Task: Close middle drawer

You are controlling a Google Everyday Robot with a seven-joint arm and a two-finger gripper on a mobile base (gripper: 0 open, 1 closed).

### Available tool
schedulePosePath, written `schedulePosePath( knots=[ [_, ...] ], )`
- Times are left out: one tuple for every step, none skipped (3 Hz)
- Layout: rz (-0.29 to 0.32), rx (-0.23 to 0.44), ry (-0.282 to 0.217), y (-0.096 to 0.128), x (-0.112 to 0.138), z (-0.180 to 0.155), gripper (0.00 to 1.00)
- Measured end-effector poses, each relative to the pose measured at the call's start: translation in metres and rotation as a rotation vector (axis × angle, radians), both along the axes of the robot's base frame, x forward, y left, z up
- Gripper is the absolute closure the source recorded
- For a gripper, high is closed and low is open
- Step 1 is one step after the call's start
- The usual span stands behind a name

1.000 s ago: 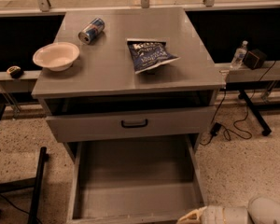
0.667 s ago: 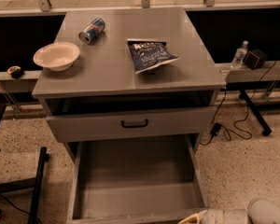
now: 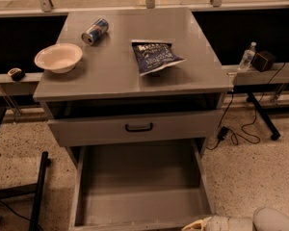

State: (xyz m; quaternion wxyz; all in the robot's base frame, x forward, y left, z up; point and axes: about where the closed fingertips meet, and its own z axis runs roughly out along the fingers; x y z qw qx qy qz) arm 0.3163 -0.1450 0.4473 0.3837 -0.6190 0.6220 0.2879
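Observation:
The middle drawer point(image 3: 139, 182) is pulled far out of the grey cabinet point(image 3: 135, 71). It is a deep, plain grey box with nothing in it, and its front panel runs along the bottom edge of the view with the handle out of sight. My gripper point(image 3: 196, 224), pale tan on a white arm point(image 3: 241, 223), sits at the bottom right, just at the drawer's front right corner. I cannot tell whether it touches the panel.
Above the open drawer, another drawer front with a black bar handle point(image 3: 138, 127) stands slightly out. On the cabinet top lie a white bowl point(image 3: 58, 57), a can point(image 3: 95, 31) on its side and a blue chip bag point(image 3: 155, 57). Cables point(image 3: 241, 129) and a bottle point(image 3: 247, 57) are at the right.
My gripper has sunk slightly lower at the bottom edge of the view. The drawer has not visibly moved.

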Motion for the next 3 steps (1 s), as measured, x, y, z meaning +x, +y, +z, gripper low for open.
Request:
schedulePosePath(
  knots=[
    [-0.029,-0.009,0.000,0.004,0.010,-0.022,1.00],
    [-0.035,-0.012,0.003,0.005,0.012,-0.027,1.00],
    [-0.063,-0.024,0.015,0.010,0.024,-0.045,1.00]
  ],
)
